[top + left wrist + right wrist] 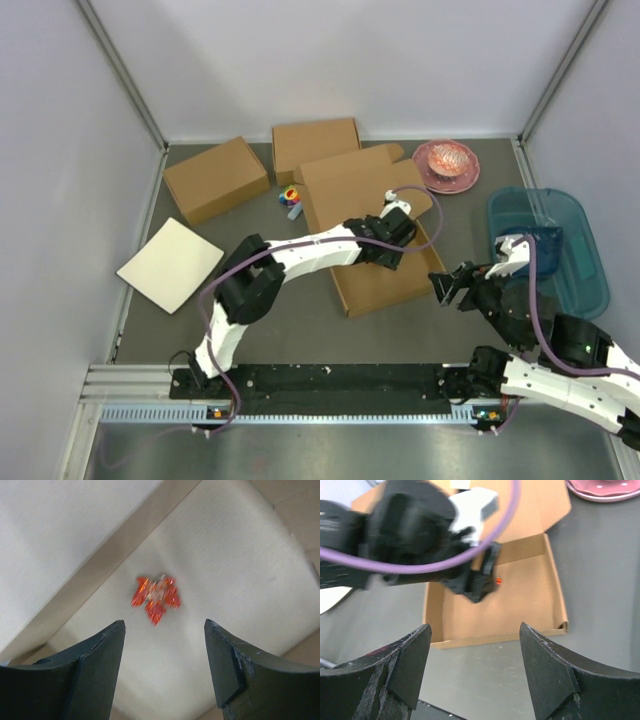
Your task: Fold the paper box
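The paper box lies in the middle of the table as a shallow brown tray, with its lid laid open flat behind it. My left gripper reaches down inside the tray and stands open just above the floor. A small red glittery piece lies on that floor a little ahead of the fingertips, touching neither. The right wrist view shows the tray, the left gripper in it and the red piece. My right gripper hovers open and empty off the tray's near right corner.
Two formed brown boxes stand at the back left. An off-white square board lies at the left. A small colourful toy sits by the lid. A pink dish and a blue bin are on the right.
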